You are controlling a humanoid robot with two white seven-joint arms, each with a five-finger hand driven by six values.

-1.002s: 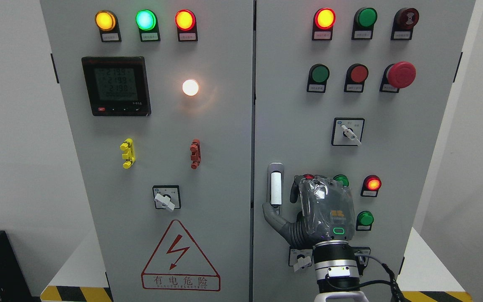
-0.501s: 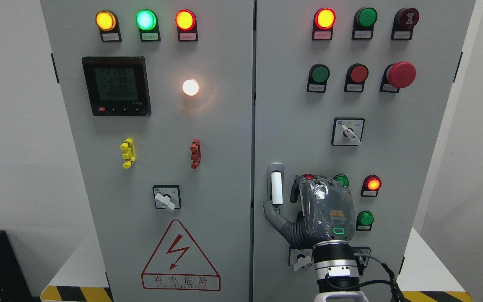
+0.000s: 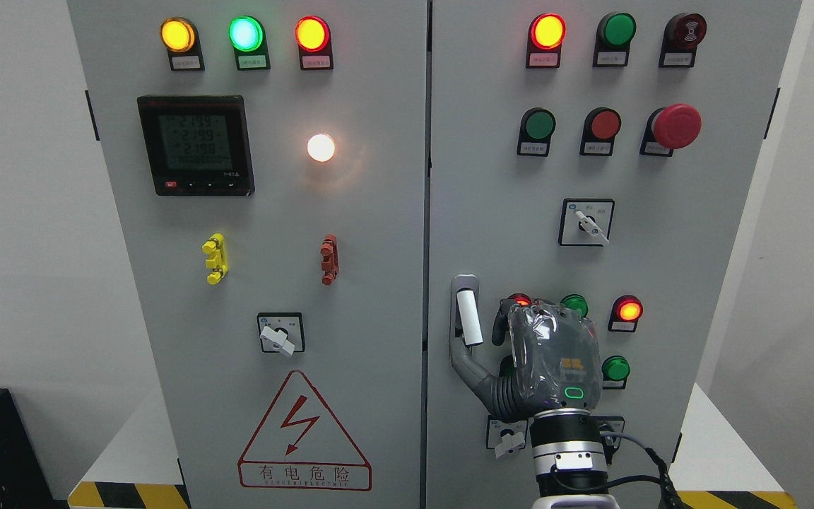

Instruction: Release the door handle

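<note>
Right hand (image 3: 545, 360) sits low on the cabinet door, thumb hooked under the door handle (image 3: 468, 318), other fingers loosely curled beside it. Handle is tilted, just left of the palm.

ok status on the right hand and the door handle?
Right hand at the door handle, thumb under its lower end, grip unclear. Handle tilted, not yet released. Left hand not in view. Nothing in the way.

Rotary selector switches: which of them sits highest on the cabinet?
The selector switch on the right door, under the red mushroom button. The left door's switch and the one beside the right hand sit lower.
</note>
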